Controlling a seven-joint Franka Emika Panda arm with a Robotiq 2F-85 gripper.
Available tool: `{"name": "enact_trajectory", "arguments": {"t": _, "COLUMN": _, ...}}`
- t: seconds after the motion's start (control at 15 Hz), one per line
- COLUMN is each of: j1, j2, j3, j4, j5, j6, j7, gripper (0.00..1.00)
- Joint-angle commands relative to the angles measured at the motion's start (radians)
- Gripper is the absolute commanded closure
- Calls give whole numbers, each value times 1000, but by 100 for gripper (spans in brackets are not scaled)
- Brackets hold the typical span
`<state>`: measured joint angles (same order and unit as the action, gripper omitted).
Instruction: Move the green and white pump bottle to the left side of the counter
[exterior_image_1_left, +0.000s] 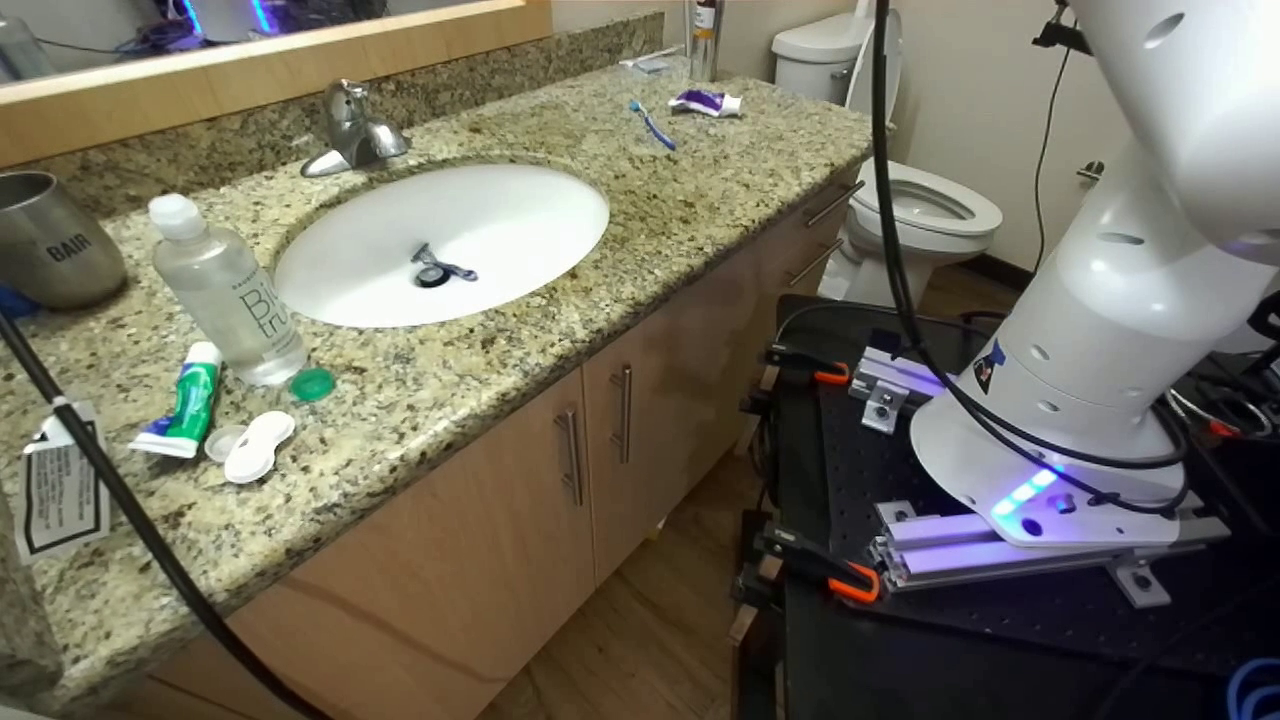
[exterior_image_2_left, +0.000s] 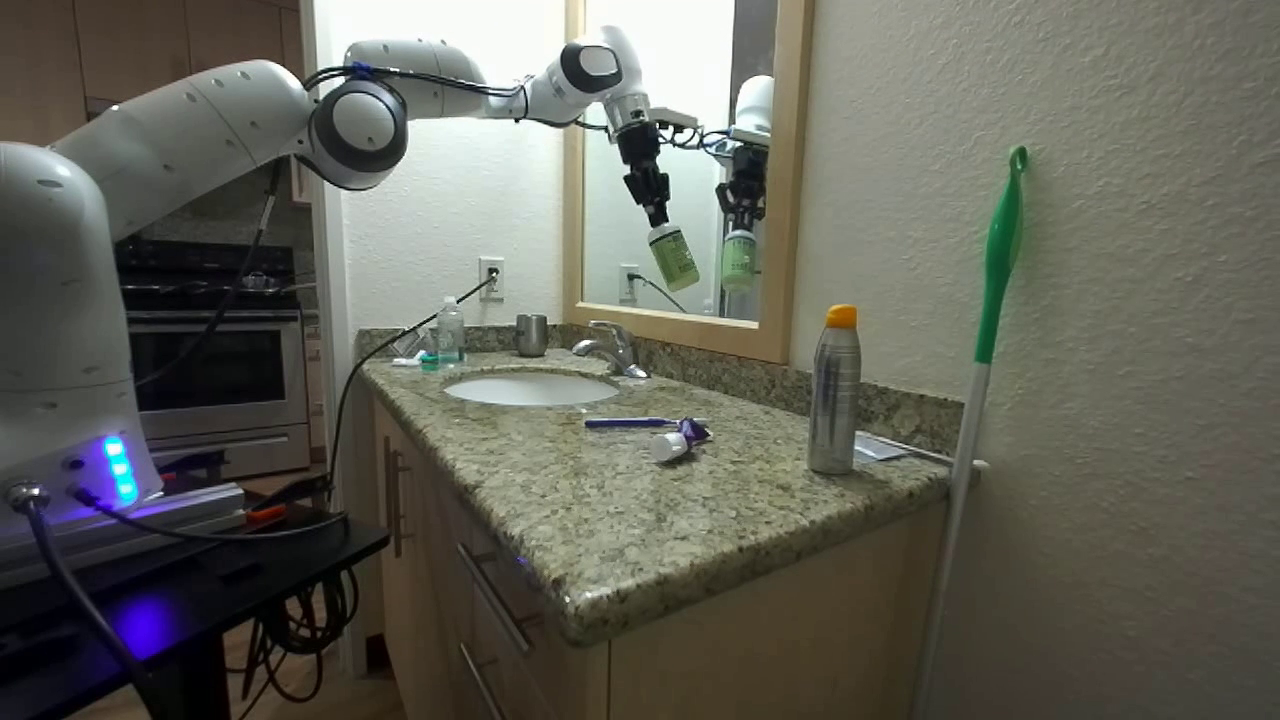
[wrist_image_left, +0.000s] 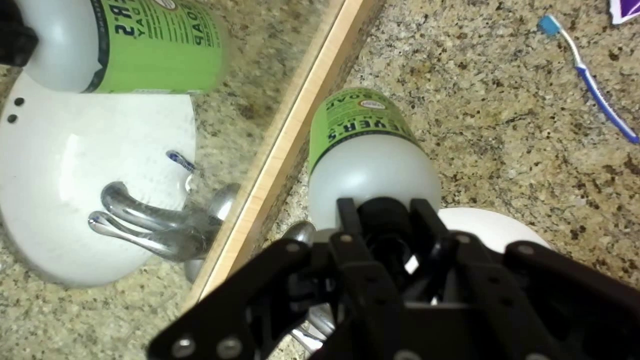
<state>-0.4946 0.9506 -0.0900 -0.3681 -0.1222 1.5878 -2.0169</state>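
Observation:
The green and white pump bottle (exterior_image_2_left: 673, 258) hangs tilted in the air in front of the mirror. In the wrist view the bottle (wrist_image_left: 372, 165) has a green label, a whitish shoulder and a black collar. My gripper (wrist_image_left: 384, 207) is shut on the black neck, one finger on each side. In an exterior view the gripper (exterior_image_2_left: 655, 212) points down, well above the counter (exterior_image_2_left: 600, 500), near the sink and faucet. The pump head is hidden between the fingers. The counter (exterior_image_1_left: 520, 340) also shows in an exterior view where bottle and gripper are out of view.
The mirror frame (wrist_image_left: 280, 150) is close beside the bottle. A clear bottle (exterior_image_1_left: 225, 300), green tube (exterior_image_1_left: 195, 400), lens case (exterior_image_1_left: 260, 445) and metal cup (exterior_image_1_left: 60, 240) stand or lie beyond the sink (exterior_image_1_left: 540, 200). A spray can (exterior_image_2_left: 836, 400) and toothbrush (exterior_image_1_left: 655, 125) are at the opposite end.

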Motion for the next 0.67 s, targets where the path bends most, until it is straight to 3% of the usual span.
{"name": "enact_trajectory", "arguments": {"t": 0.0, "j1": 4, "j2": -15, "j3": -9, "j4": -26, "j5": 7, "j6": 11, "j7": 0, "gripper": 70}}
{"name": "enact_trajectory", "arguments": {"t": 0.27, "j1": 4, "j2": -15, "j3": -9, "j4": -26, "j5": 7, "j6": 11, "j7": 0, "gripper": 70}}
{"name": "enact_trajectory", "arguments": {"t": 0.33, "j1": 6, "j2": -5, "j3": -9, "j4": -33, "j5": 4, "j6": 10, "j7": -17, "gripper": 92}}
{"name": "enact_trajectory", "arguments": {"t": 0.53, "j1": 39, "j2": 60, "j3": 25, "j4": 47, "j5": 21, "j6": -12, "j7": -176, "gripper": 92}}
{"name": "enact_trajectory", "arguments": {"t": 0.6, "j1": 48, "j2": 36, "j3": 29, "j4": 7, "j5": 23, "j6": 4, "j7": -218, "gripper": 92}}
